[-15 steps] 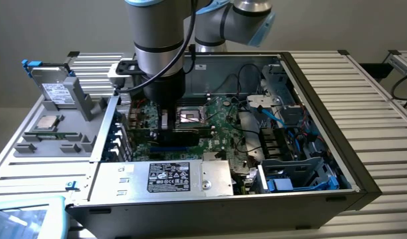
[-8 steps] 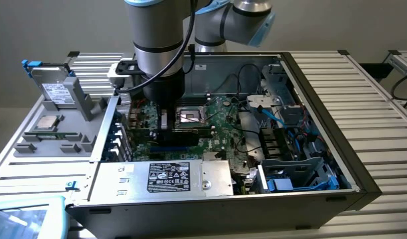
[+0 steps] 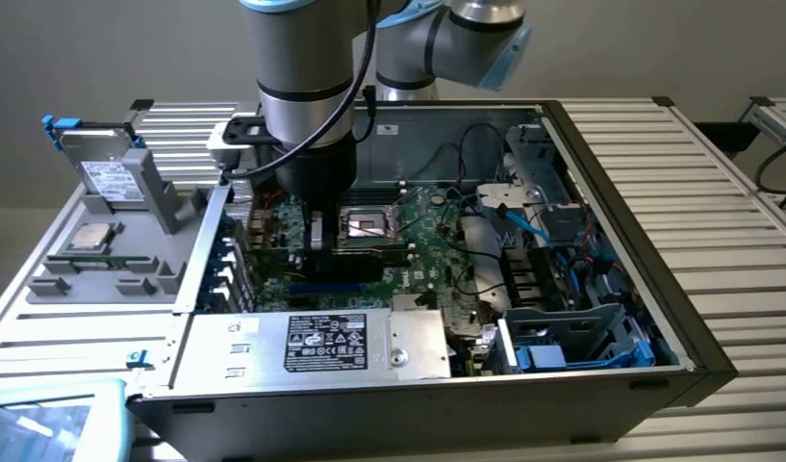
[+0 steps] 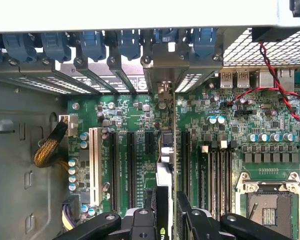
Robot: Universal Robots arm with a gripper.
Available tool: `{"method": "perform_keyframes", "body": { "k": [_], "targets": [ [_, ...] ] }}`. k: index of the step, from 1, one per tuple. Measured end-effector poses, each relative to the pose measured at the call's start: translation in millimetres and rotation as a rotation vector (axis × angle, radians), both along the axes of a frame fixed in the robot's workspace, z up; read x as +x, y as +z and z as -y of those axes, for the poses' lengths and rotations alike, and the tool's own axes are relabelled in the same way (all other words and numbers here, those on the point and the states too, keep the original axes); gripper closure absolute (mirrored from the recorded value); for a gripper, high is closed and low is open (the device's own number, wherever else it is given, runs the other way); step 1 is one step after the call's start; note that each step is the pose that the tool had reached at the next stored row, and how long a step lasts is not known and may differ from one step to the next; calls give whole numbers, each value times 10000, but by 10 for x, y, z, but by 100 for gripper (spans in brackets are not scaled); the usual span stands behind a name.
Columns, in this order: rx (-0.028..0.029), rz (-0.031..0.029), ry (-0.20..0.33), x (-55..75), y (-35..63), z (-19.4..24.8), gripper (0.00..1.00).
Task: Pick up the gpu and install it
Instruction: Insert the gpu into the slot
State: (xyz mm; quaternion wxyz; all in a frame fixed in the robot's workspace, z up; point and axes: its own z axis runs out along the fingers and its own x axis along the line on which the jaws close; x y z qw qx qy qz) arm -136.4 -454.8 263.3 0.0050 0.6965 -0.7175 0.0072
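Observation:
The gpu (image 4: 166, 150) stands on edge between my gripper's fingers. In the wrist view I look along its thin edge to its metal bracket (image 4: 162, 75) at the case's rear slots. It sits in line with a black expansion slot of the green motherboard (image 4: 135, 115). I cannot tell whether it is seated. My gripper (image 4: 169, 207) is shut on the card, one black finger on each face. In the exterior view the gripper (image 3: 322, 245) reaches down into the open computer case (image 3: 623, 241), and the gpu (image 3: 361, 260) shows as a dark flat piece just above the motherboard (image 3: 425, 241).
A silver power supply (image 3: 328, 342) lies at the case's near side, and the CPU socket (image 4: 270, 210) is beside the card. Red and black wires (image 4: 270, 75) cross the board. Blue latches (image 4: 90, 45) line the rear slots. A drive (image 3: 111, 178) stands on the rack at the exterior view's left.

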Motion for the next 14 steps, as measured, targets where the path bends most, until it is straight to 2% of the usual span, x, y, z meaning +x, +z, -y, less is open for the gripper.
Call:
{"method": "perform_keyframes", "body": {
  "k": [14],
  "targets": [
    [-9,15,9,-11,-16,-12,73]
  ]
}}
